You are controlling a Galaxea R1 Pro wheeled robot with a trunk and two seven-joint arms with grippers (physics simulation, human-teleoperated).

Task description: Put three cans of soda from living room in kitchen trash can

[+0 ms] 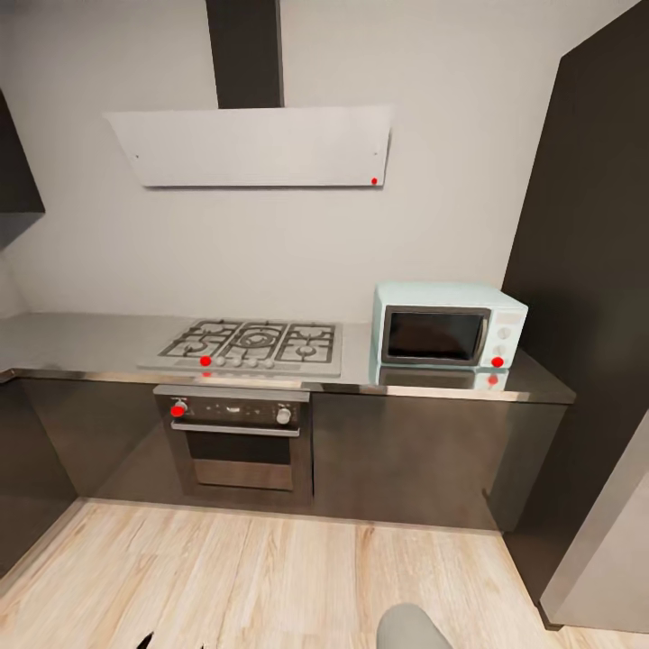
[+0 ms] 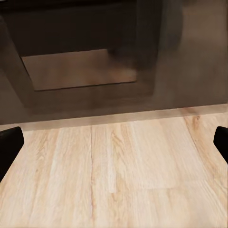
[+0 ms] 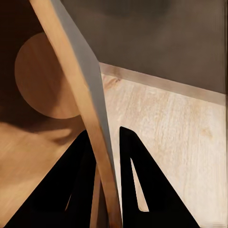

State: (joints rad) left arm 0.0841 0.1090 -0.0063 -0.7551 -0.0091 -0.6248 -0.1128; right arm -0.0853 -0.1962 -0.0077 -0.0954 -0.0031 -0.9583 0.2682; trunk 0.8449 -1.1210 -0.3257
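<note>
The right gripper [image 3: 108, 190] is clamped on the bin [image 3: 83, 85] wall, tan inside lying to the frame's upper left, rim running upward between the fingers; the left gripper [image 2: 114, 142] hangs wide open and empty over floor [image 2: 118, 166], facing the oven [image 1: 234, 437].

Black, wedge-shaped fingers [image 3: 135, 185] with slot cut-outs are seen on the right gripper [image 3: 108, 142]; a rounded grey part [image 1: 410, 628] is seen below the head.

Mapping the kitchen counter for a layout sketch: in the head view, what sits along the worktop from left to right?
Bare steel worktop → gas hob, with the oven beneath it → pale blue microwave → tall dark cabinet.
</note>
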